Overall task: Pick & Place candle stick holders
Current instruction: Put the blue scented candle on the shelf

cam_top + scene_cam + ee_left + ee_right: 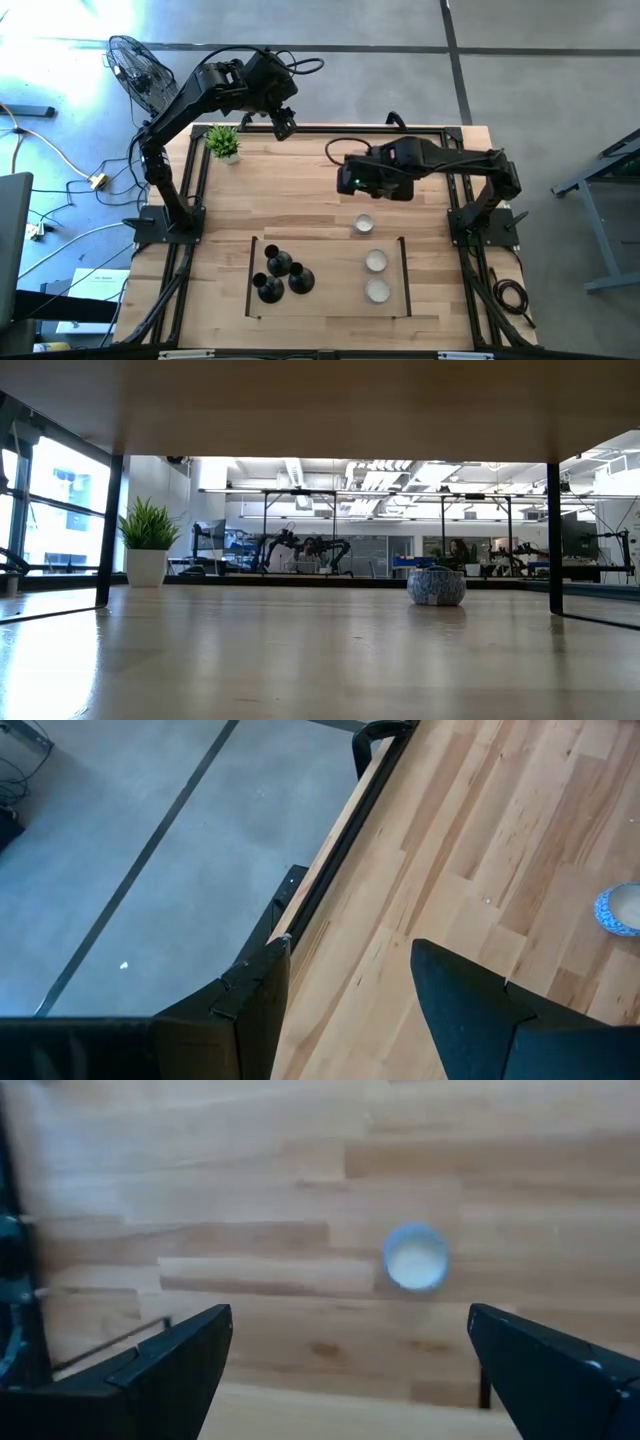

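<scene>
Currently the three candle stick holders (280,273) stand close together in the lower left of the high view, inside the left half of a dark rectangular frame (252,275) on the surface (300,190). No end effector touches them. The right end effector (360,180) hangs above the middle of the surface with its fingers spread wide and nothing between them; below it a small white-and-blue cup (364,224) sits, and two more cups (377,276) are in the right half of the frame. The left end effector (284,125) waits at the upper edge, near the potted plant (223,143), partly released and empty.

I judge the pick is not yet begun. To do it well, the arm should come down straight over one holder, the outer one first, and close on the thin stem without pushing its neighbours.
</scene>
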Robot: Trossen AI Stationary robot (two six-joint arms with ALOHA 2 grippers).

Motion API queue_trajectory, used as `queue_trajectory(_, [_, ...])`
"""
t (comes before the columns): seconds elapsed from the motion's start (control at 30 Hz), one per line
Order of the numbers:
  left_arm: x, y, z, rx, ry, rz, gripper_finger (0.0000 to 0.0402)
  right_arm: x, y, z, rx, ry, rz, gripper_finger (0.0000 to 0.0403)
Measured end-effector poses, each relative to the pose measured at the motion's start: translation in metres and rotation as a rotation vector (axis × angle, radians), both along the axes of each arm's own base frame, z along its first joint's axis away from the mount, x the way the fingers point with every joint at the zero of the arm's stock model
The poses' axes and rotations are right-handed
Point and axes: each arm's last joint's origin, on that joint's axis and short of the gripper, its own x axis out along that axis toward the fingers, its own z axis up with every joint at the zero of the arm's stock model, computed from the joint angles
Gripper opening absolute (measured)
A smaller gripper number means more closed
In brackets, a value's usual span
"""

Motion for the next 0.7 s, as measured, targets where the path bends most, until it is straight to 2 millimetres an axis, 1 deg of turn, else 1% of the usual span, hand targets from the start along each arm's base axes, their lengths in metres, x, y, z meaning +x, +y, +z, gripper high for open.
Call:
queue_trajectory(0.13, [0.000,0.000,0.000,0.000,0.000,0.000,0.0205,-0.003,-0.002,-0.003,0.005,0.050,-0.043,0.0399])
queue_trajectory(0.3, [0.000,0.000,0.000,0.000,0.000,0.000,0.0205,-0.003,-0.009,-0.006,-0.007,0.094,-0.022,0.0398])
queue_trajectory(0.43, [0.000,0.000,0.000,0.000,0.000,0.000,0.0205,-0.004,-0.012,-0.006,-0.036,0.112,0.071,0.0398])
queue_trajectory(0.6, [0.000,0.000,0.000,0.000,0.000,0.000,0.0205,-0.004,-0.020,-0.006,-0.137,0.156,0.235,0.0398])
queue_trajectory(0.7, [0.000,0.000,0.000,0.000,0.000,0.000,0.0205,-0.003,-0.023,-0.005,-0.157,0.149,0.243,0.0398])
